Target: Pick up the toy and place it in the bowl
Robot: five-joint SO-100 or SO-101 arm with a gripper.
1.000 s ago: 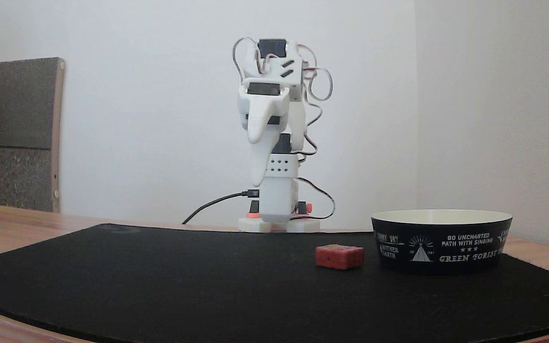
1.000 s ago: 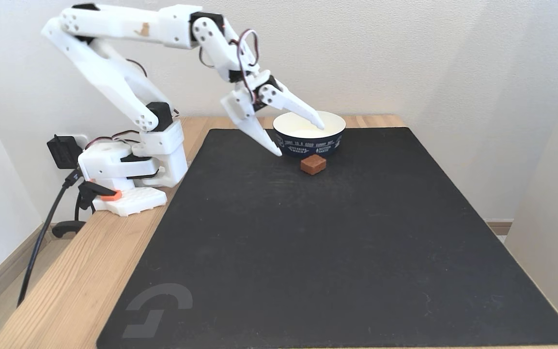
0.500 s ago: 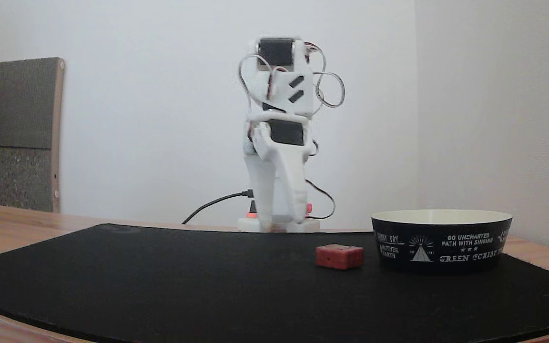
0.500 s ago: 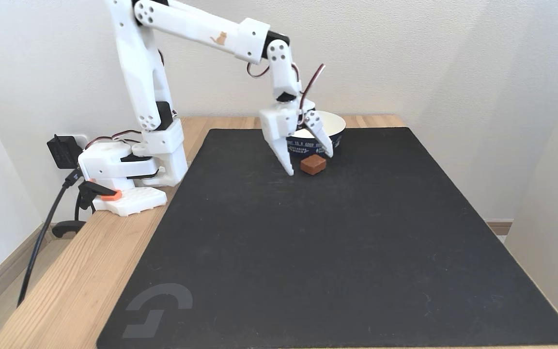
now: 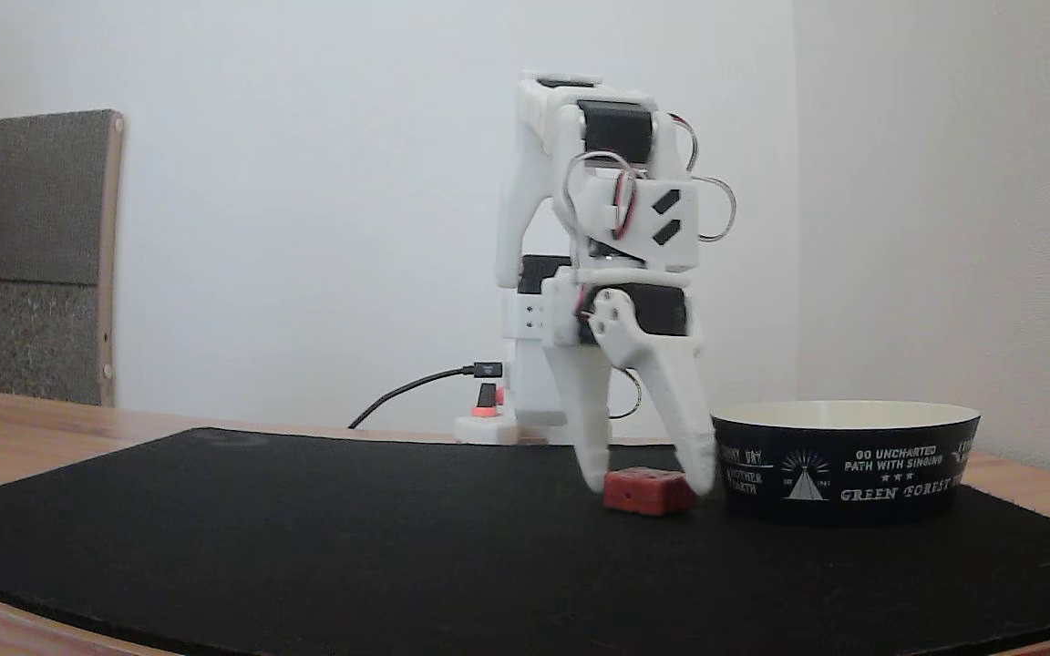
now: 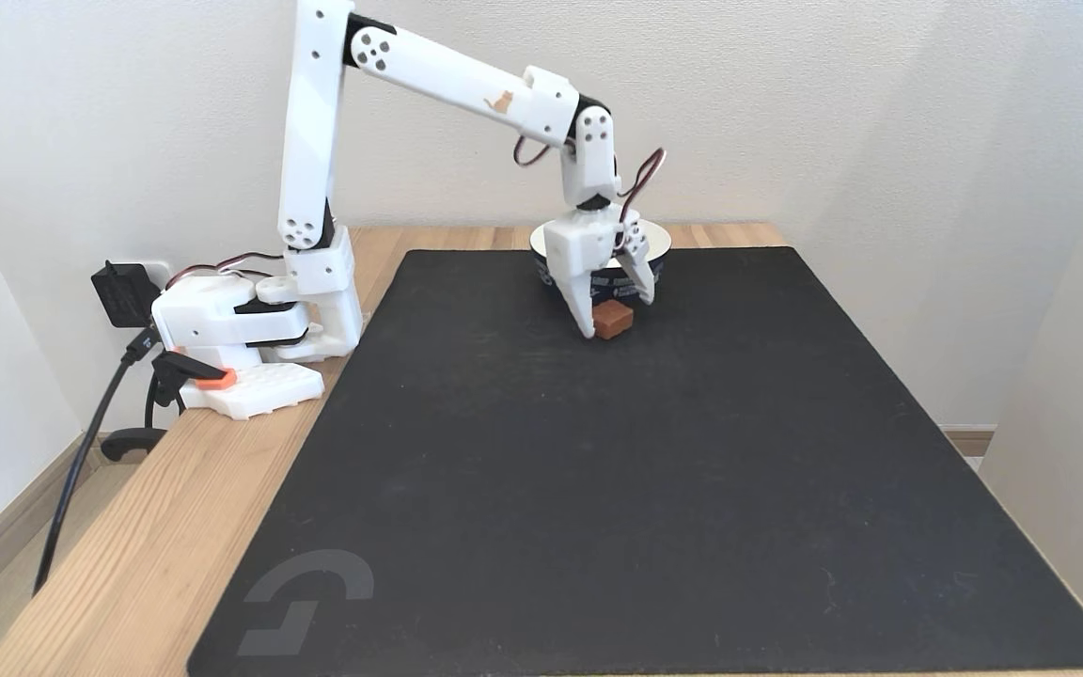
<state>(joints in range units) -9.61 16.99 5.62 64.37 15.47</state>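
- White two-finger gripper (image 5: 648, 481) (image 6: 616, 318) was down at the mat, fingers spread either side of the small red rectangular block (image 5: 648, 491) (image 6: 613, 320).
- Block sat on the black mat (image 6: 654, 470), just beside the wide black bowl with white print (image 5: 844, 460) (image 6: 658, 246).

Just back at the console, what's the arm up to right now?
The white arm has its gripper lowered over the red toy, with one finger on each side of the block and the jaws open, not yet closed on it. The toy sits flat on the black mat, just in front of the bowl in a fixed view. Nothing has been lifted, so the grasp itself is the step at hand.
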